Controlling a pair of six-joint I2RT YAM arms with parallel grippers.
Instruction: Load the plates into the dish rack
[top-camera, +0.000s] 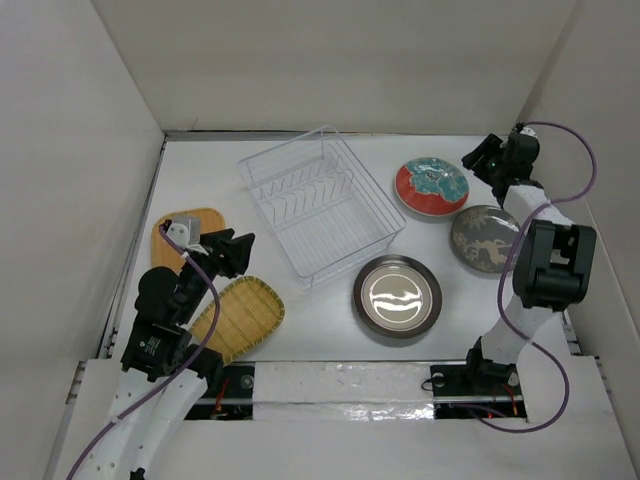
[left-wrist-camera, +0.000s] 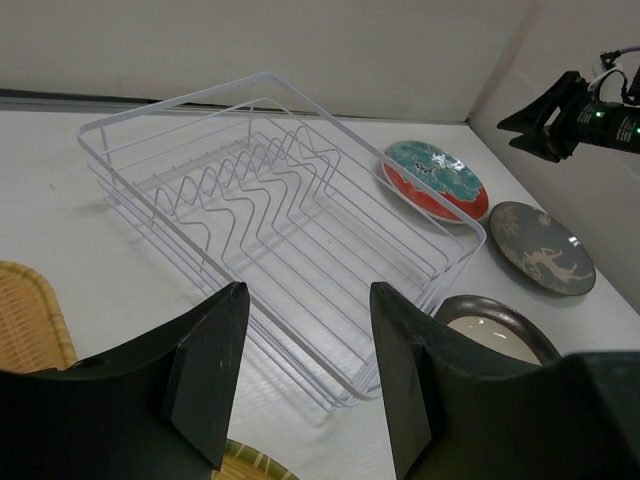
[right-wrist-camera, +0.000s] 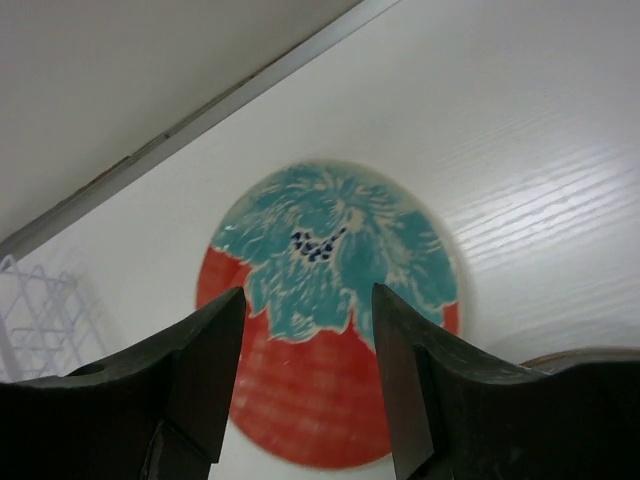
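The clear dish rack (top-camera: 320, 205) stands empty mid-table, also seen in the left wrist view (left-wrist-camera: 270, 200). To its right lie the red-and-teal plate (top-camera: 431, 187), the dark grey deer plate (top-camera: 485, 238) and the shiny metallic plate (top-camera: 397, 298). The yellow woven plate (top-camera: 240, 318) and the orange woven plate (top-camera: 190, 232) lie at the left, the orange one partly under my left arm. My left gripper (left-wrist-camera: 308, 290) is open and empty, high above the woven plates, facing the rack. My right gripper (right-wrist-camera: 309, 290) hangs open over the red-and-teal plate (right-wrist-camera: 320, 250), holding nothing.
White walls enclose the table on three sides. The right arm's cable loops near the right wall (top-camera: 585, 170). The rack's near corner (top-camera: 305, 280) sits close to the metallic plate.
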